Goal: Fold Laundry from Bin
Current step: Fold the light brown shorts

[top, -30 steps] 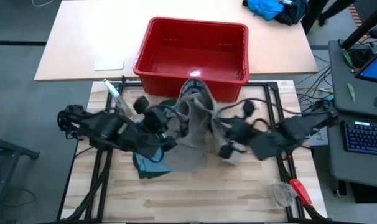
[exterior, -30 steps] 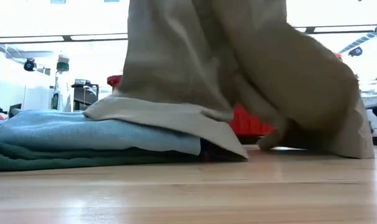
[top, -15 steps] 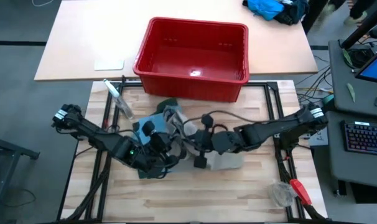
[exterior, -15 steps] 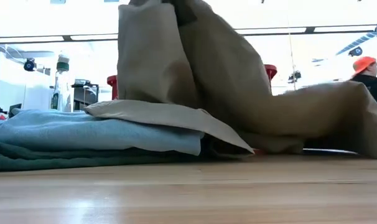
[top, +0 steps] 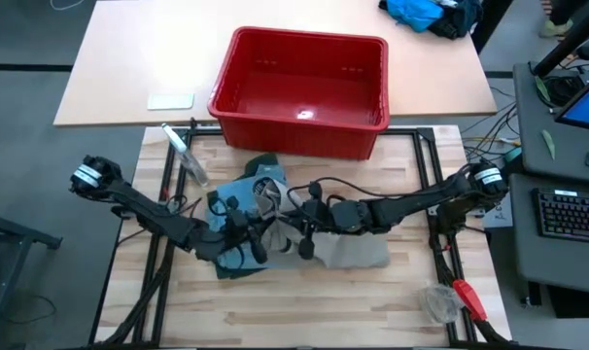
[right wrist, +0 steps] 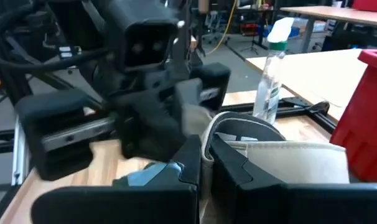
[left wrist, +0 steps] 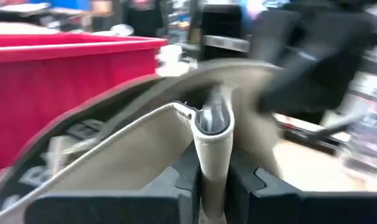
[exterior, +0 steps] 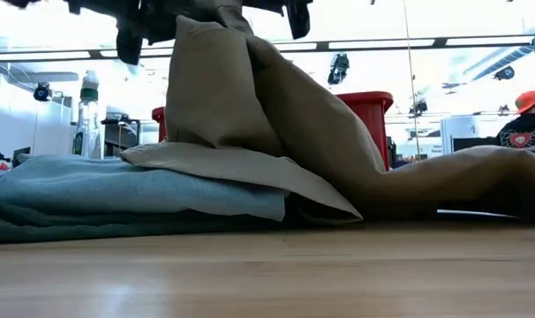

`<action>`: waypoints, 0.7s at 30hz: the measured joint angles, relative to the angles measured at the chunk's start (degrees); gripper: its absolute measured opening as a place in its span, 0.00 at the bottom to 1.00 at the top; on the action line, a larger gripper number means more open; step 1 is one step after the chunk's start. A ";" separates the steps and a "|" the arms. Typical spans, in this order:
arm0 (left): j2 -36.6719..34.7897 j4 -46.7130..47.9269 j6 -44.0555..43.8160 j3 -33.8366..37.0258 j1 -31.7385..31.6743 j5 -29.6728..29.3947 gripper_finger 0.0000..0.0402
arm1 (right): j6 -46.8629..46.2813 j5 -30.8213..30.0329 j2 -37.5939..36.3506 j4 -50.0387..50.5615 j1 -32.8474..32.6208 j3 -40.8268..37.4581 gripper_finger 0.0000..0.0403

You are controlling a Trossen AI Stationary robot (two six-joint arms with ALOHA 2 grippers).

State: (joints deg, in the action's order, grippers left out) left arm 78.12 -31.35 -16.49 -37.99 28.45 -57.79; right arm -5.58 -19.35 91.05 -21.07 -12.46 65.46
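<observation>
High view shows you both grippers, left (top: 257,240) and right (top: 296,240), clenched on the khaki piece (top: 348,251) at 6 o'clock from the bin (top: 299,126), pinching its edge to fold it onto the stack.

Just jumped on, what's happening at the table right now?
Both arms are folding the khaki garment over the stack of folded laundry. The left tool and the right tool are each shut on an edge of it, meeting above the light blue piece. The red bin behind looks empty.
</observation>
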 joint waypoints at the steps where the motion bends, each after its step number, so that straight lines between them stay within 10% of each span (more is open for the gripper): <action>1: 0.23 -3.66 2.37 1.62 0.00 2.03 0.07 | 0.00 -0.10 0.03 -0.88 0.14 -0.36 0.02; 9: 3.44 -25.35 14.78 8.30 -0.07 11.45 0.25 | -0.03 -0.16 0.10 -5.53 0.22 -2.05 0.02; 21: 14.05 -26.51 23.90 0.22 -1.24 7.09 0.60 | -0.52 -0.18 0.11 -6.11 0.51 -2.28 0.03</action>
State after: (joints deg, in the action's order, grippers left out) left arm 92.17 -57.86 7.40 -37.77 27.21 -50.70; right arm -6.11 -19.53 91.15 -27.18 -11.94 63.18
